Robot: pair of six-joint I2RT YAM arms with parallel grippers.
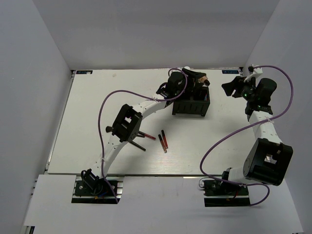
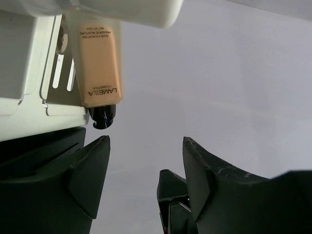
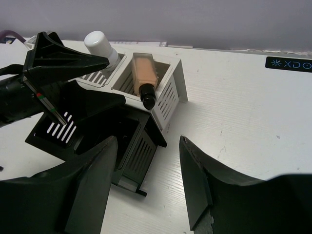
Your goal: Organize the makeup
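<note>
A tan bottle (image 3: 145, 72) with a dark cap lies in a white slotted holder (image 3: 171, 92), next to a white-capped bottle (image 3: 99, 43). The tan bottle (image 2: 99, 63) also shows in the left wrist view. My left gripper (image 2: 145, 139) is open and empty, over the black box (image 1: 191, 105). Its fingers (image 3: 58, 58) show in the right wrist view. My right gripper (image 3: 146, 141) is open and empty, right of the box. Two pencils (image 1: 164, 140) lie on the table.
Another pencil (image 1: 147, 137) and a thin black brush (image 1: 138, 145) lie by the left arm's elbow. The black box (image 3: 127, 146) stands against the white holder near the table's back edge. A purple cable loops from each arm.
</note>
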